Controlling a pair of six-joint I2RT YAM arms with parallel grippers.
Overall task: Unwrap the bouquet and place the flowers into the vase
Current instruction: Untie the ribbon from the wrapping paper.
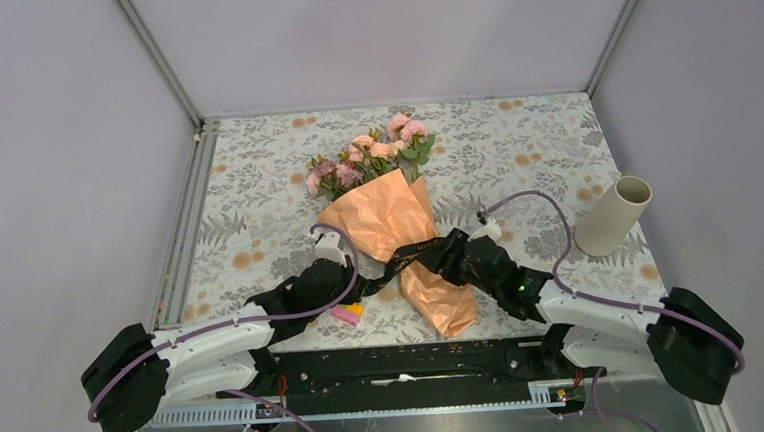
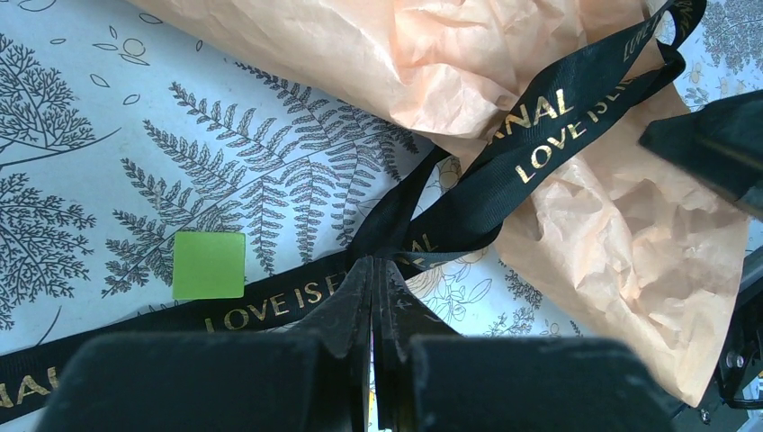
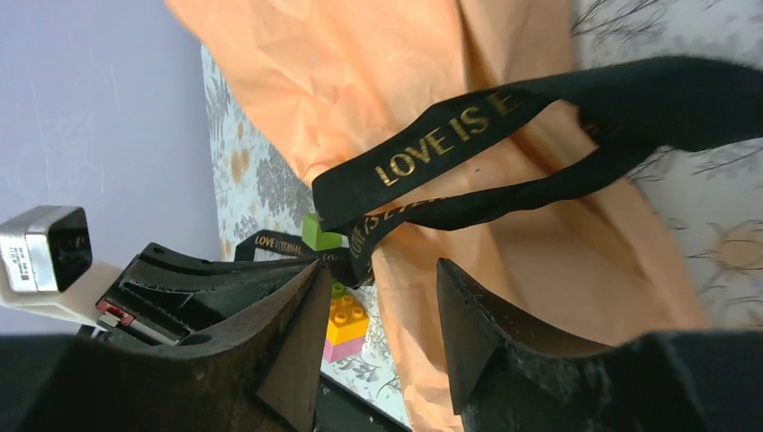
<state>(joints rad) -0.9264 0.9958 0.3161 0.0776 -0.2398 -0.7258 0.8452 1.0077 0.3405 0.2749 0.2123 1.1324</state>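
The bouquet [image 1: 399, 225] lies mid-table in crinkled orange paper [image 2: 621, 225] [image 3: 360, 81], narrow end toward the arms. The flowers [image 1: 366, 157], pink and peach roses with green leaves, stick out of its far end. A black ribbon [image 1: 411, 258] [image 2: 531, 153] [image 3: 450, 144] with gold lettering crosses the wrap. My left gripper [image 1: 361, 290] [image 2: 373, 262] is shut, its tips pinching the ribbon where the strands meet, left of the wrap. My right gripper [image 1: 443, 258] [image 3: 380, 265] stands open over the wrap's narrow end, the ribbon loop just beyond its tips, nothing between them. The beige vase [image 1: 614, 217] stands at the right.
A small stack of toy bricks [image 1: 348, 313] [image 3: 346, 324], yellow over pink, sits by the left gripper; a separate green block [image 2: 209, 265] shows beside the ribbon tail. A metal rail [image 1: 183, 228] lines the left edge, and grey walls close in the floral tablecloth [image 1: 514, 148].
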